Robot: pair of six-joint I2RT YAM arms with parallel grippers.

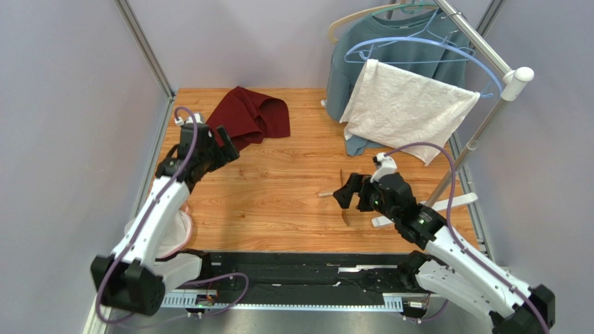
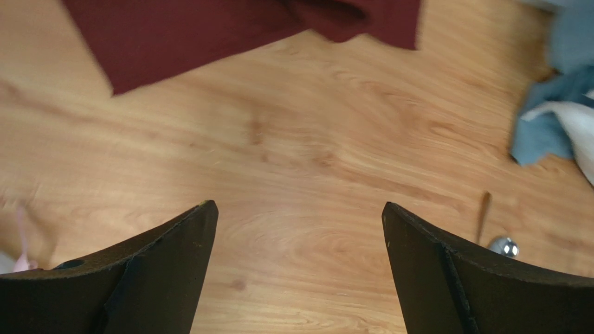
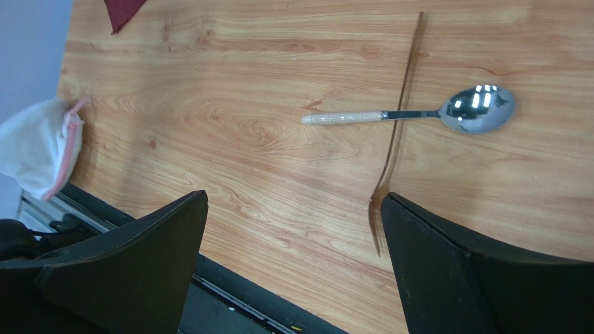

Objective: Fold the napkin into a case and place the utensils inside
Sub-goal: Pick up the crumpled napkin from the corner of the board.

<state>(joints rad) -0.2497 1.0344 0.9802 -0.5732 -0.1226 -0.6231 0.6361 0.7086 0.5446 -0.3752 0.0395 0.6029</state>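
The napkin point(image 1: 247, 117) lay crumpled, not yet folded, at the far left of the desk point(image 1: 279, 209). The left fingers point(image 2: 139, 278) stood wide apart over bare wood near its front edge and held nothing. The spoon point(image 3: 446, 111) and the fork point(image 3: 394, 139) lay crossed at the middle right. The right fingers point(image 3: 453, 278) hung over them, also wide apart and empty.

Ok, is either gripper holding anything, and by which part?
Nothing. The left gripper is open near the maroon napkin; the right gripper is open too, spoon and fork lying on the table.
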